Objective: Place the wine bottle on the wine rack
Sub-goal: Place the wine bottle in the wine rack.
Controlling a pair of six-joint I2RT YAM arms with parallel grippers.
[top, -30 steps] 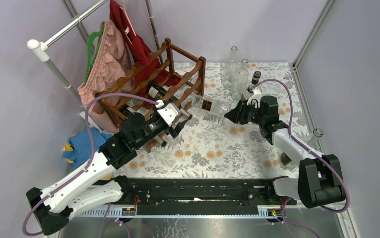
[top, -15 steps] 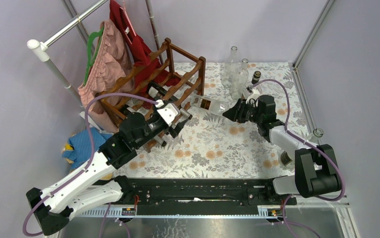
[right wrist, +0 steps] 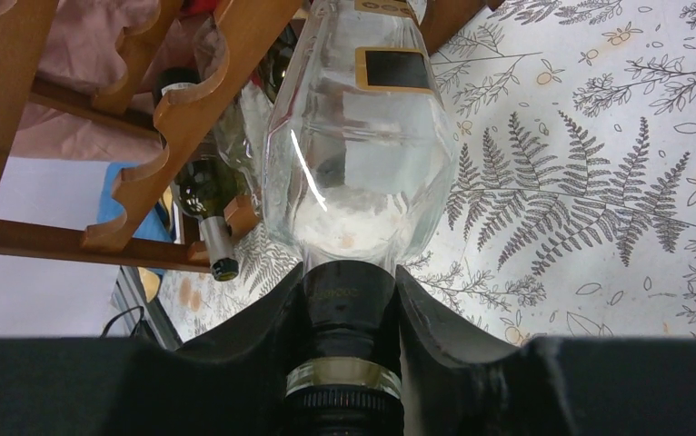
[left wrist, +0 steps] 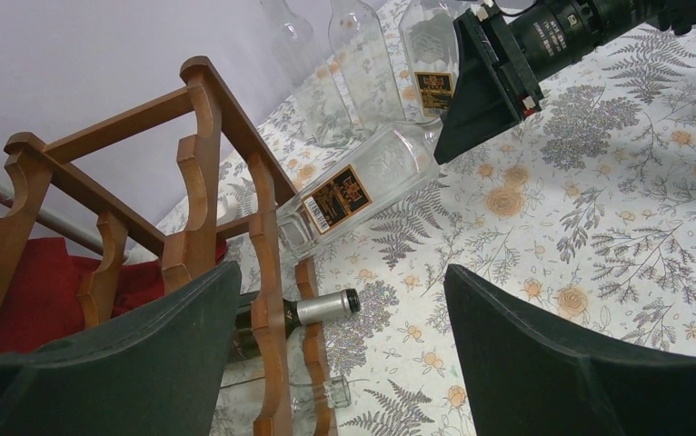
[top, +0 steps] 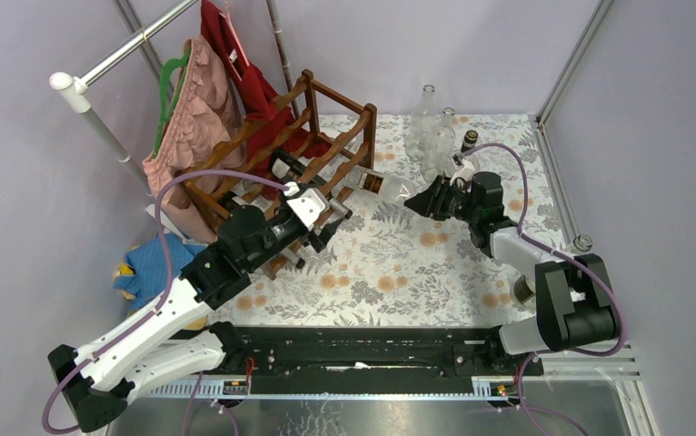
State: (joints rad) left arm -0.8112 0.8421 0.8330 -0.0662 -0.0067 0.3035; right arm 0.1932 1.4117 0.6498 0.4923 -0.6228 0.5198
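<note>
Top external view gives you the line that matters: the wine bottle (top: 382, 186) hangs nearly level above the table (top: 417, 263), its base pointing left toward the wine rack (top: 343, 145) and its neck running back to the right into the right gripper (top: 417, 200). That gripper is clamped on the neck just below the cap, and the right wrist view shows both fingers pressed against it, with the clear body stretching away ahead. So the long axis already runs from your gripper toward the rack.

The base sits just beside the rack's near right corner post. You cannot tell from these views whether it touches the wood, and it is not yet resting in a scalloped cradle. A dark bottle (left wrist: 322, 307) already lies in a lower tier, so I'd aim for a free cradle above it.

Your left gripper (top: 324, 229) hovers spread wide and holding nothing at the rack's front corner, near the bottle's base. The right arm alone carries the load, so the next push is probably its job: base first, along the bottle's own axis, with the neck kept level
</note>
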